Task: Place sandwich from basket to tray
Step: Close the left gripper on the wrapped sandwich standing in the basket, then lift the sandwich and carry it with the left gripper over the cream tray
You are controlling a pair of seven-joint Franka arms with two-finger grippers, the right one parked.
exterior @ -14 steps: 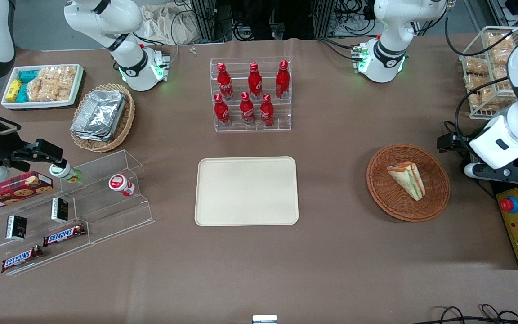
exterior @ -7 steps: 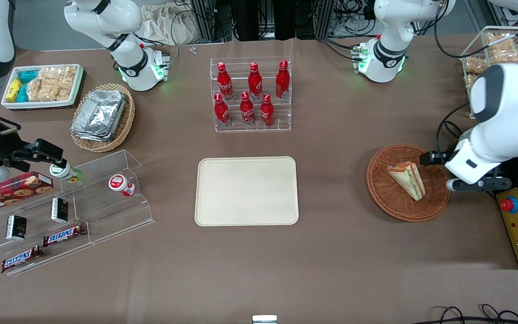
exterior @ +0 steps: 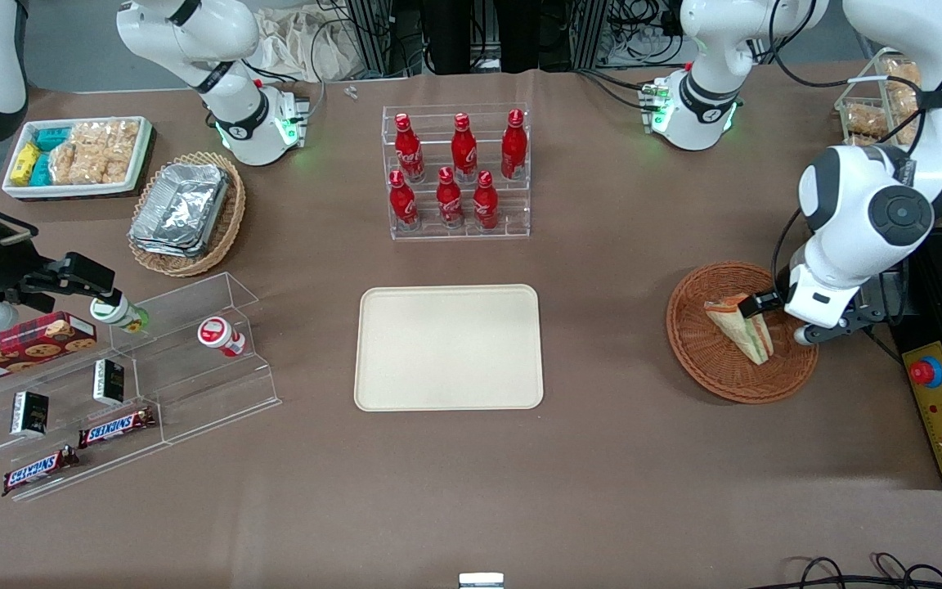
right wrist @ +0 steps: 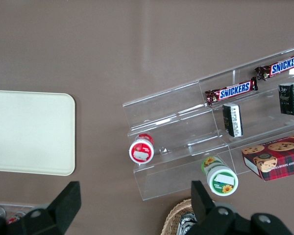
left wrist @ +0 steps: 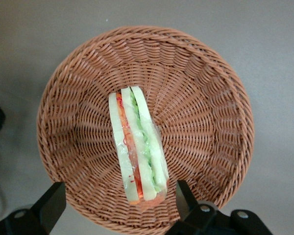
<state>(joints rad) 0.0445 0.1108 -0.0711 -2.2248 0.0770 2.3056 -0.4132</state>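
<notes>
Pale layered sandwich [left wrist: 137,149], end effector [left wrist: 118,200] above

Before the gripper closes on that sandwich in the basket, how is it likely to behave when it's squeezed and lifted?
The sandwich looks soft: pale bread slices with thin filling layers, so it will probably compress. It seems wrapped in clear film, which may be a little slippery. It looks light for its size. The open gripper hangs above it over the basket, with fingers either side of its width.

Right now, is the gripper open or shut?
Open: the gripper hangs over the basket, fingers spread wide on each side of the sandwich.
</notes>
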